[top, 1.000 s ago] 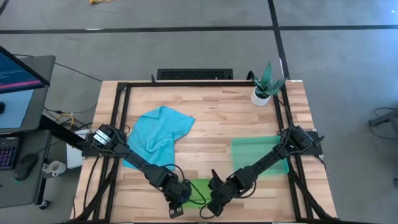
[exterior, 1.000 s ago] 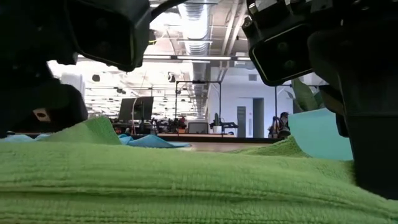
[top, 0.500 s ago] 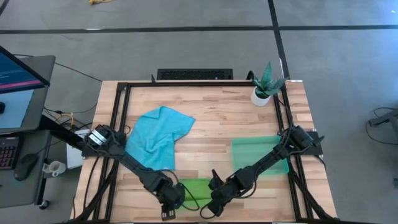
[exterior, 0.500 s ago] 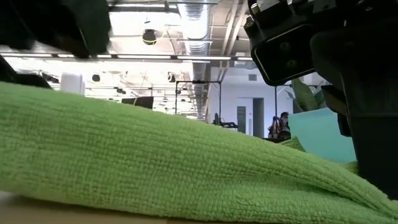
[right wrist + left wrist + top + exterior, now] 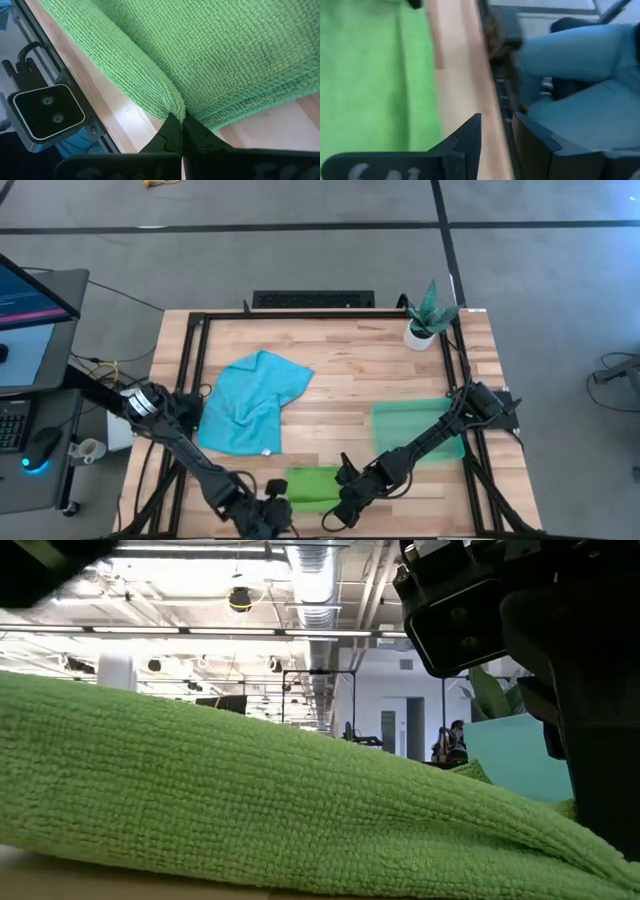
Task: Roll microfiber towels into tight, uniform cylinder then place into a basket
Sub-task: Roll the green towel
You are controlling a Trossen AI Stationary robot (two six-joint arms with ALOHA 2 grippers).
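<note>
While overhead hides it, right hand [image 5: 181,131] pinches green towel [image 5: 210,55]; left hand [image 5: 497,142] released.

Right gripper [image 5: 181,131] pinched closed, left gripper [image 5: 496,131] parted, both at the front edge.

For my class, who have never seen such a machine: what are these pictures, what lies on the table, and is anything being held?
Two dark robot arms work at a wooden table. One picture looks down from above, one looks level across the tabletop, and two come from cameras on the wrists. On the table lie a turquoise towel, a lime green towel, a green basket and a potted plant. The right gripper has its jaws shut on the green towel's folded edge. The left gripper holds nothing, near the table's front edge.
</note>
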